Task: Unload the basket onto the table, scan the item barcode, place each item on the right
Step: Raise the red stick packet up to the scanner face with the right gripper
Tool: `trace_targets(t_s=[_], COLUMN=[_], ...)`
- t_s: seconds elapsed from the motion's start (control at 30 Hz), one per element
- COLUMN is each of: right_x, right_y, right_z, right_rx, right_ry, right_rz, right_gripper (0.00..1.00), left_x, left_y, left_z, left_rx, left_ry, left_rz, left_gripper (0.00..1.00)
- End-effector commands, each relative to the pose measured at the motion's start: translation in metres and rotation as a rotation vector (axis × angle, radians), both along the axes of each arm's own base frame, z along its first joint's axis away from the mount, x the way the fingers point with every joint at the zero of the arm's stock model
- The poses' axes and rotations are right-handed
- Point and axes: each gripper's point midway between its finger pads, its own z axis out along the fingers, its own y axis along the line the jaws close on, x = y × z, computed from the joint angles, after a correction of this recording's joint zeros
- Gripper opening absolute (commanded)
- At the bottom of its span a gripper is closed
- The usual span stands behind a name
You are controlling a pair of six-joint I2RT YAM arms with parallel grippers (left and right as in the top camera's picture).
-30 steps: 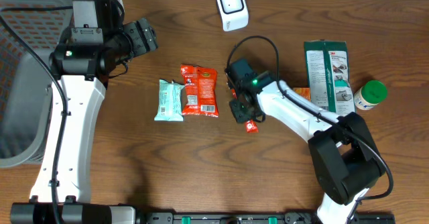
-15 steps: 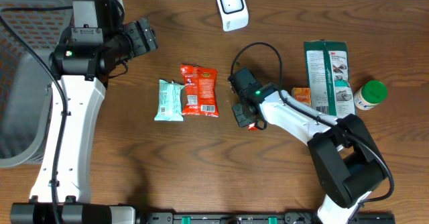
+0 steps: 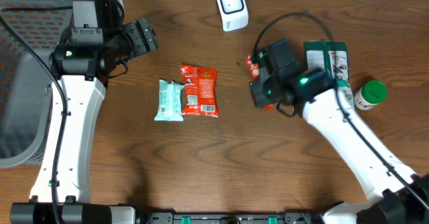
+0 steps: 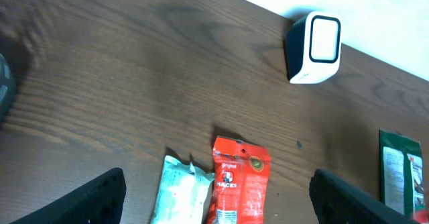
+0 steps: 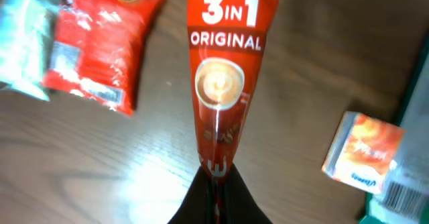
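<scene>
Red and glossy, the coffee sachet (image 5: 220, 83) is pinched near its middle by the right pincer (image 5: 216, 187), whose fingers are pressed together across it. In the right wrist view its long axis runs straight out from the fingertips, and the "3 IN 1 ORIGINAL" print faces the camera and reads upright. From overhead only small red parts of it show, at the pincer's far-left side, on the side toward the white scanner (image 3: 231, 8), and at the pincer's near side. It seems to be held clear of the table (image 3: 201, 163), though the height is hard to judge. The right arm reaches diagonally from the near right edge, with its wrist beside the left edge of the green package (image 3: 328, 76). A small orange box (image 5: 364, 150) lies just beside that package. The left pincer (image 3: 149, 39) stands wide and holds nothing, at the far left. A red snack pack (image 3: 199, 90) and a pale green bar (image 3: 169, 100) lie side by side mid-table.
</scene>
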Motion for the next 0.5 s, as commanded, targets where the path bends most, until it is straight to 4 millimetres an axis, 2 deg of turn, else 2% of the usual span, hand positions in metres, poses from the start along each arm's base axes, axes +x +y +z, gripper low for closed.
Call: trace_targets(t_s=[0.0, 0.17, 0.27, 0.37, 0.47], right_x=[0.010, 0.034, 0.048, 0.064, 0.085], right_y=[0.006, 0.009, 0.015, 0.023, 0.032], right_z=[0.045, 0.110, 0.138, 0.149, 0.146], right_rx=[0.078, 0.100, 0.106, 0.104, 0.106], right_ry=[-0.026, -0.086, -0.101, -0.096, -0.098], right_rz=[0.047, 0.038, 0.039, 0.038, 0.038], right_gripper=[0.01, 0.01, 0.01, 0.01, 0.01], left_x=[-0.001, -0.001, -0.001, -0.001, -0.001], left_y=[0.002, 0.002, 0.002, 0.002, 0.002], left_z=[0.004, 0.004, 0.004, 0.004, 0.004], left_rx=[0.006, 0.006, 0.006, 0.006, 0.006], left_ry=[-0.010, -0.010, -0.010, -0.010, -0.010], left_rz=[-0.001, -0.001, -0.001, -0.001, -0.001], left_gripper=[0.88, 0.88, 0.88, 0.88, 0.88])
